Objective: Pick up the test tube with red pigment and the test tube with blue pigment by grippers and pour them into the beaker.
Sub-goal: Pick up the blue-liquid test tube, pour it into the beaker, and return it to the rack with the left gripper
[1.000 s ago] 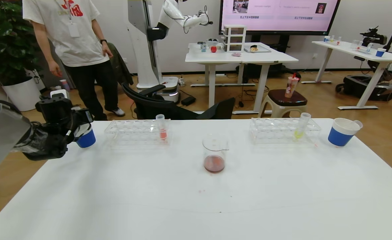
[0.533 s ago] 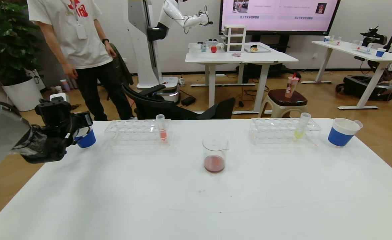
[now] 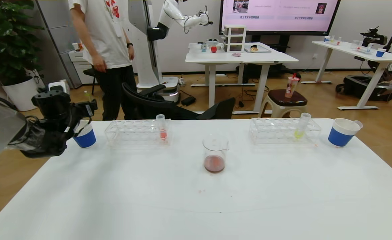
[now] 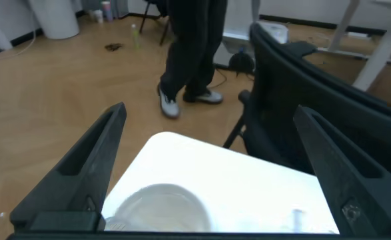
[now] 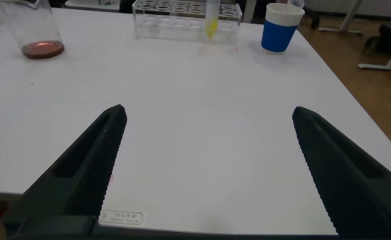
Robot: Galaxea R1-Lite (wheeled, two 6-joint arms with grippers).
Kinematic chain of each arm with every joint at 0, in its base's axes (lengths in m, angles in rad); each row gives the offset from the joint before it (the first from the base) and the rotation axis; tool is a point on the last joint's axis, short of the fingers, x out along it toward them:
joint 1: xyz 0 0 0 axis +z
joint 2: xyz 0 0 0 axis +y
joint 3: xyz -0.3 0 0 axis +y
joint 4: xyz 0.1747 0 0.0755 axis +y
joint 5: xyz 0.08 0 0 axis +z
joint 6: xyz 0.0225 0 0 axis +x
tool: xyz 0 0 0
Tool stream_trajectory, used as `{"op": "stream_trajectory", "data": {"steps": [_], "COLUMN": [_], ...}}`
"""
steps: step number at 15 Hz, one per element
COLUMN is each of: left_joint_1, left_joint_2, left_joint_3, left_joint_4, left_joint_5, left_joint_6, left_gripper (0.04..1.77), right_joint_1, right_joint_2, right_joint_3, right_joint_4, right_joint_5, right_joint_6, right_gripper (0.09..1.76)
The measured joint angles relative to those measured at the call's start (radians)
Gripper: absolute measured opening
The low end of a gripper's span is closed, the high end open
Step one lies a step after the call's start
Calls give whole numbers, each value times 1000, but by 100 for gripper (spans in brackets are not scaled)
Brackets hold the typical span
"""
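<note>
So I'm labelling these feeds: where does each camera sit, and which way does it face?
Head view: on the head, looking down over the white table; left hand above the left paper cup.
Left wrist view: behind the open left hand, facing that cup and the floor.
Right wrist view: behind the open right hand, low over the table.
Shared: head and right wrist views both show the beaker.

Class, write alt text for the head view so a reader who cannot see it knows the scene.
A beaker holding dark red liquid stands mid-table between two clear racks, one holding a red tube, the other a yellow-green tube. The left gripper, fingers open, hovers over a blue cup at the table's left edge.
</note>
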Motion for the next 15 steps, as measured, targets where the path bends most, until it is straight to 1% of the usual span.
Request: {"op": "stream_trajectory", "data": {"steps": [3,5,7,9,11,15], "left_joint_1": [-102,-167,-214,-246,-271,-303], "left_joint_2": [-50,-82,-135,-211,-307,-589], "left_joint_3": [5,32,77,126,172,271], "left_joint_4": [3,3,3,13,66,280], "left_joint_5": [-3,-3,-3,-3,-2,2], "left_joint_6": [1,5,26,60,88,119], "left_gripper": [175,175,175,175,175,175], "right_joint_1": [0,0,0,0,0,0], "right_joint_2": [0,0,0,0,0,0], "right_joint_3": [0,0,0,0,0,0], "right_joint_4": [0,0,0,0,0,0], "right_joint_5": [0,0,0,0,0,0], "right_joint_6": [0,0,0,0,0,0], "right_gripper": [174,174,174,174,174,174]}}
